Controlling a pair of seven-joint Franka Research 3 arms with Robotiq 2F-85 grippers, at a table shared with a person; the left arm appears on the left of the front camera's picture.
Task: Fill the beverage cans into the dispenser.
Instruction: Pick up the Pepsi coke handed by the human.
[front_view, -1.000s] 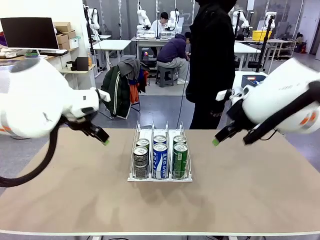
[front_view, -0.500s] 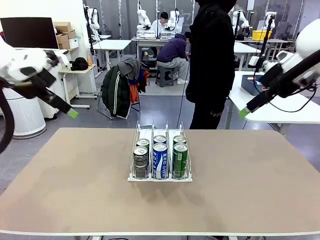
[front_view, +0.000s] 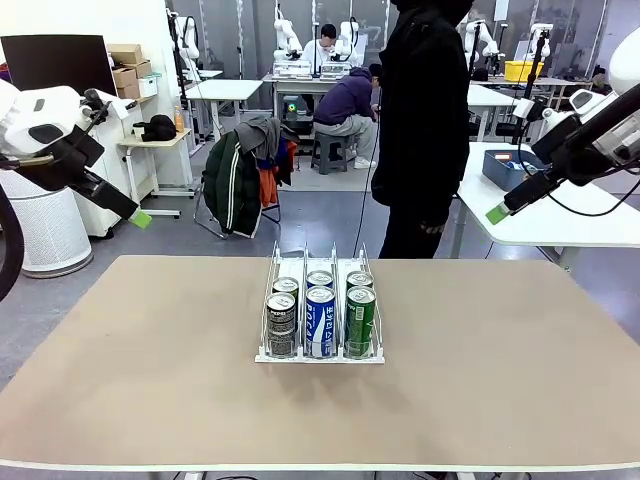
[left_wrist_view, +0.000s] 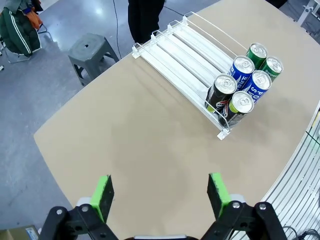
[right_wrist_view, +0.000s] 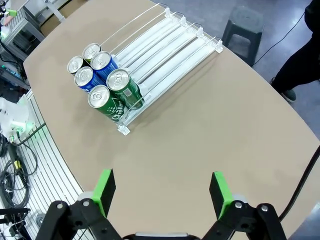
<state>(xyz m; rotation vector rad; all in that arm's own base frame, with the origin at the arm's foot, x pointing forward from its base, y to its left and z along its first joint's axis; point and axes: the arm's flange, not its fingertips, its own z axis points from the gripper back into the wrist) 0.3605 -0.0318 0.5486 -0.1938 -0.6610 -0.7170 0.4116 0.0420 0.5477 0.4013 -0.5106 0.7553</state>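
Note:
The dispenser (front_view: 320, 358), a low white wire rack with three lanes, stands in the middle of the table. Its near end holds the beverage cans in pairs: two black (front_view: 282, 322) in the left lane, two blue-and-white (front_view: 320, 320) in the middle, two green (front_view: 360, 318) on the right. My left gripper (front_view: 137, 216) hangs open high off the table's far left. My right gripper (front_view: 498, 212) hangs open high at the far right. Seen from above, the left gripper (left_wrist_view: 160, 194) and right gripper (right_wrist_view: 161, 192) each hold nothing, with the cans (left_wrist_view: 242, 82) (right_wrist_view: 100, 80) far below.
A person in black (front_view: 425, 130) stands at the table's far edge behind the rack. The rack's far lanes (left_wrist_view: 175, 47) are bare. A grey stool (left_wrist_view: 89, 52) stands on the floor beyond the table. Broad bare tabletop (front_view: 150, 360) lies on both sides of the rack.
Both arms have swung up and outward, from close beside the rack to high at the picture's outer edges. Cans and rack have not moved.

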